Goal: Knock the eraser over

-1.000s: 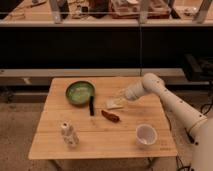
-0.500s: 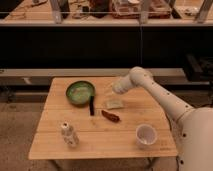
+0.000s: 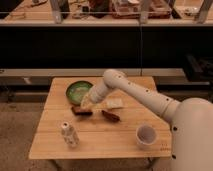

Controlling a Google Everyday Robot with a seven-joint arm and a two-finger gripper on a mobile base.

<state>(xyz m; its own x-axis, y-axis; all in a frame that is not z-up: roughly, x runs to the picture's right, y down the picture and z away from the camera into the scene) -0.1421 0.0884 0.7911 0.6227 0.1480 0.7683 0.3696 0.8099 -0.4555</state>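
A white robot arm (image 3: 137,92) reaches from the right side across a wooden counter (image 3: 100,137). Its pincer (image 3: 86,104) is above the middle of the counter, just in front of the green bowl (image 3: 79,91). I cannot tell if the pincer is open or closed, and I cannot tell if it has hold of anything.

The eraser (image 3: 81,110) is a dark, slim block. It lies flat on the counter, right under the tip of the pincer. The pincer looks like it is touching the eraser or is just above it; I cannot tell which. The eraser is just in front of the green bowl, a little toward the near edge.

To the right of the eraser there is a reddish-brown piece shaped like a sausage (image 3: 111,116). It lies flat and tilted. Behind that piece is a pale flat square slab (image 3: 114,103), close beside the arm.

A small white bottle (image 3: 68,133) with a dark band stands near the front left of the counter, well apart from the eraser. A white cup (image 3: 145,136) stands near the front right.

Behind the counter is a dark shelf (image 3: 75,22) with things on top. I cannot read any words or labels on anything.
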